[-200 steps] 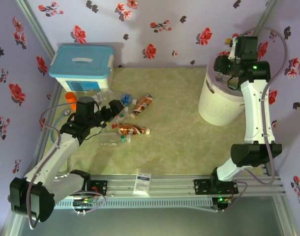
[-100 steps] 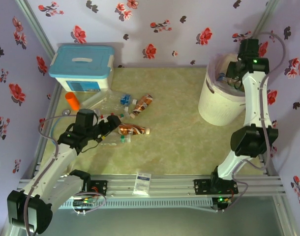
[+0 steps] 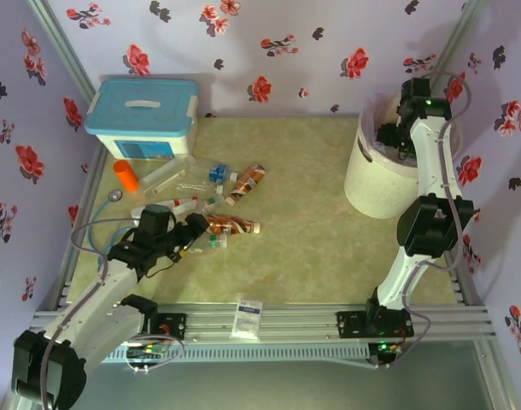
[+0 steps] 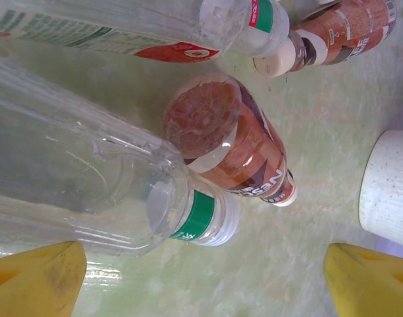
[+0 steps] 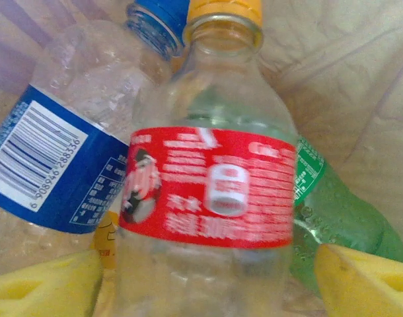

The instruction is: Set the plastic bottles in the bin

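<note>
Several plastic bottles [image 3: 231,226] lie on the table left of centre. My left gripper [image 3: 192,232] hangs open low over them. In the left wrist view, its yellow fingertips [image 4: 36,281] stand wide, with a clear bottle [image 4: 122,191] with a green neck band and an amber bottle [image 4: 234,145] just ahead of them. My right gripper [image 3: 393,137] reaches into the white bin [image 3: 367,184]. Its jaws are open, and a blurred clear bottle with a red label [image 5: 211,185] sits loose between them. Below it lie a blue-labelled bottle [image 5: 63,152] and a green one [image 5: 340,211] on the pink liner [image 5: 333,66].
A white box with a light-blue lid [image 3: 143,115] stands at the back left. An orange cylinder [image 3: 124,175] lies in front of it. A small white packet [image 3: 247,318] rests on the front rail. Flowered walls close in the table.
My right gripper has opened and let go of the red-labelled bottle inside the bin. My left arm has drawn back toward the near edge, over the nearer bottles.
</note>
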